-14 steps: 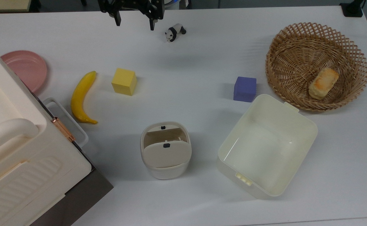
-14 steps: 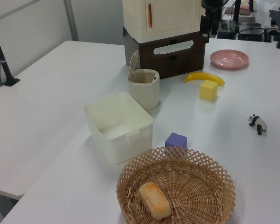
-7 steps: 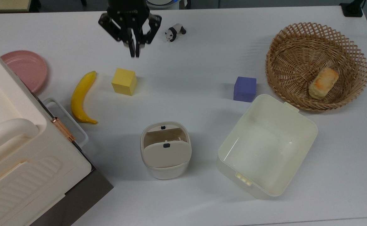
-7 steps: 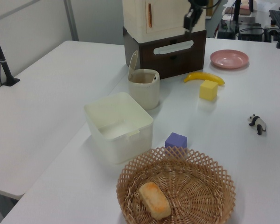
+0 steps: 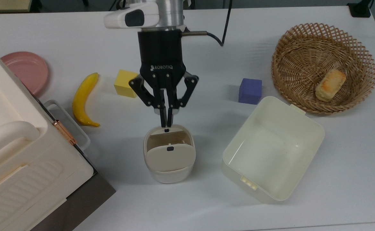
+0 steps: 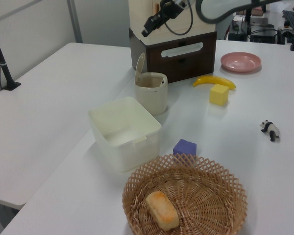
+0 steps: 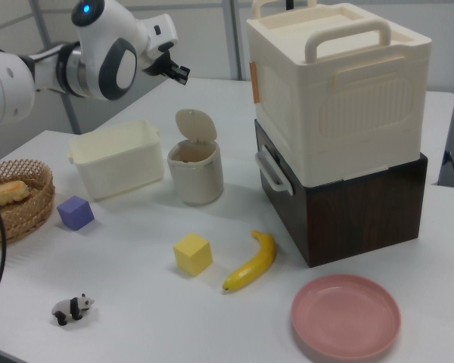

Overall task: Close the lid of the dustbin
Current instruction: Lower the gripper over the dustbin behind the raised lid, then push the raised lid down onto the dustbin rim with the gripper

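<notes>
Reading the top view from its left edge, we pass the big cream box with handle (image 5: 17, 150), the pink plate (image 5: 27, 70), the banana (image 5: 83, 99) and the yellow cube (image 5: 124, 82) before reaching what has changed: the gripper (image 5: 166, 123), which a second ago sat at the far edge of the table with its fingers spread and half a second ago hung over the bare surface past the cube with them drawn together, has now swept across to hang over the dustbin (image 5: 169, 154), fingers pressed together on nothing, their tips over the bin's far rim in this view. In the left view the gripper (image 6: 146, 33) sits well above the bin (image 6: 151, 93), so we judge that it has yet to come down. The lid (image 7: 196, 125) stands tilted up at the bin's rear edge (its small black mark faces up in the top view), and the opening beneath it is uncovered, so the closing itself is not begun. We take the clenched fingers as readiness to push, not grasp: the likely next move is to descend behind the raised panel and press it down over the opening. Further right lie the purple cube (image 5: 250, 91), the cream tub (image 5: 306, 126) and the wicker basket (image 5: 360, 51) holding a bread roll (image 5: 331, 85), all untouched
</notes>
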